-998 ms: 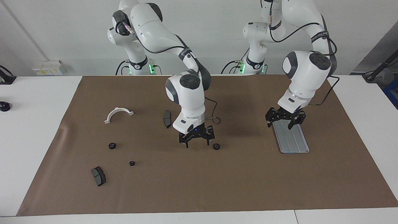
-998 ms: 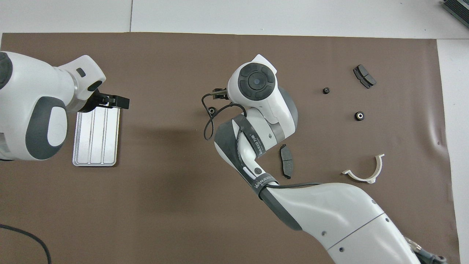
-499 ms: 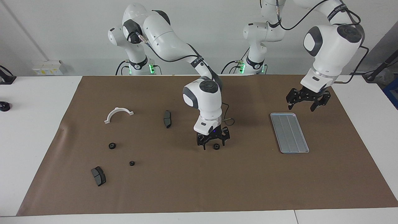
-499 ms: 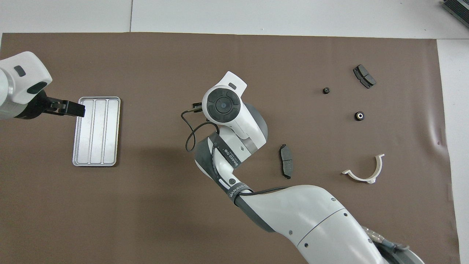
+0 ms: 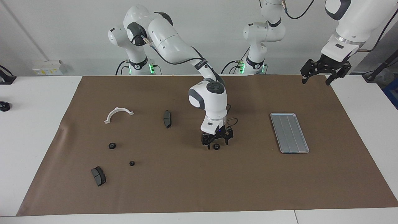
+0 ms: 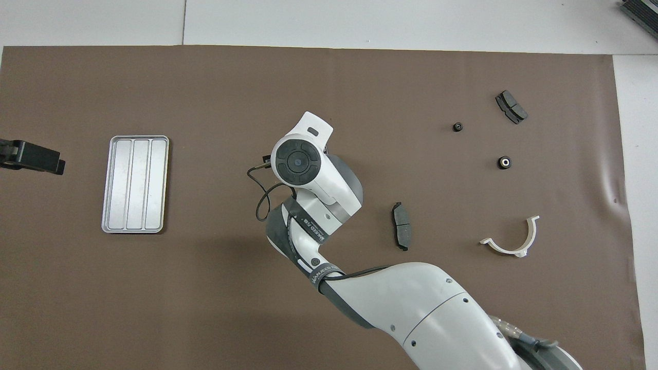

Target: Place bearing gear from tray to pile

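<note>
1. The right gripper (image 5: 217, 144) is down at the brown mat, fingers spread wide and straddling a small black bearing gear (image 5: 216, 146). It has no hold on the gear yet; the open stance suits closing in from both sides. In the overhead view the arm's wrist hides both.
2. That gear lies on the mat, not in the tray (image 5: 289, 133), which stands bare toward the left arm's end, well apart from this gripper. My guess is the gear was set down midway for a handover.
3. Toward the right arm's end lies a brake pad (image 5: 167, 119), then the pile: two more gears (image 5: 112, 145) (image 5: 131, 163), a second brake pad (image 5: 98, 175) and a white half-ring bracket (image 5: 118, 114), loosely scattered.
4. The left gripper (image 5: 324, 72) waits high in the air, open and empty, clear of the tray.
</note>
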